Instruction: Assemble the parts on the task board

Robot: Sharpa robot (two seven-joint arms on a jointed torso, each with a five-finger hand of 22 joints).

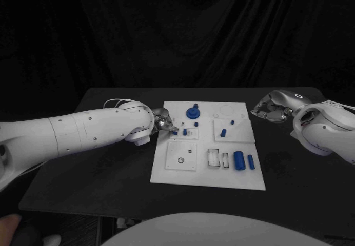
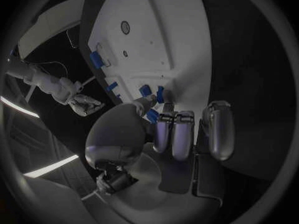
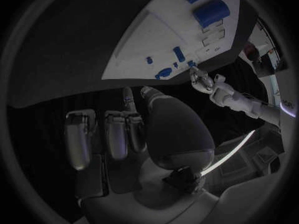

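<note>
While several blue parts already stand upright in the board (image 1: 169,169), counts as partly done at best: a stepped knob (image 1: 194,110) near the far edge, a small peg (image 1: 232,122) and a taller peg (image 1: 222,132) on the right-hand plate. Lying loose near the front edge, and apparently left to place: a thick cylinder (image 1: 239,160) and a thinner one (image 1: 251,162) just beside it, next to two open rectangular slots (image 1: 214,157). Unfilled too, by the look of it, a round hole (image 1: 182,161) in the front-left plate. At the board's left edge, left hand (image 1: 164,124) with fingertips down among small blue pieces (image 1: 185,131); touching or pinching one, cannot tell, since the thumb and curled fingers (image 2: 172,134) hide the contact in the left wrist view. Off the board over the bare tabletop (image 1: 111,164) at far right, right hand (image 1: 268,110) with fingers curled in, nothing seen in it; fully closed or merely relaxed, hard to make out. Too small to judge: whether the seated pegs are pushed fully home.
</note>
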